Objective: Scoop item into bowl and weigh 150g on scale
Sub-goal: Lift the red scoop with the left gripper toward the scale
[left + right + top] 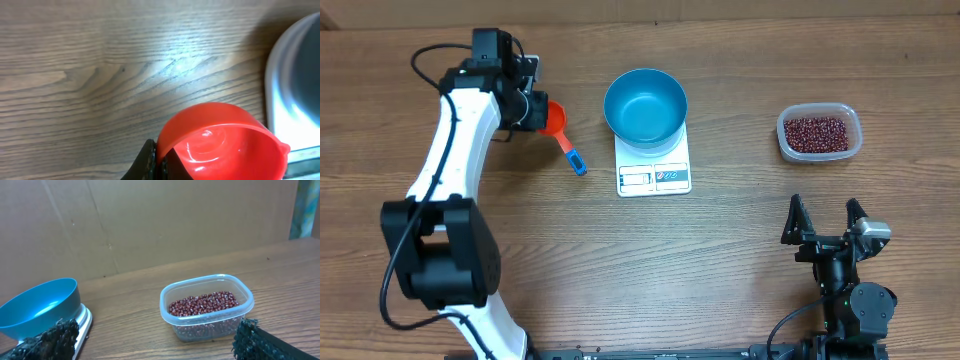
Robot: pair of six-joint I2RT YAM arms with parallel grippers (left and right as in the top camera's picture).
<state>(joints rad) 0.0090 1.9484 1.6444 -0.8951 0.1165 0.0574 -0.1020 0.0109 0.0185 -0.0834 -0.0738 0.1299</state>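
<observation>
Red scoop (220, 145) is near scale (654, 178); labels illegible.

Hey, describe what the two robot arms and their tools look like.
The left arm has white links, black joints and a looping black cable; the left tool is black. The right arm and right tool are black, with rough-textured pads.

open tabletop (740, 230) between scale (654, 178) and tub (782, 135), bowl (645, 108) covering scale top, scoop (563, 135) left of it
</observation>
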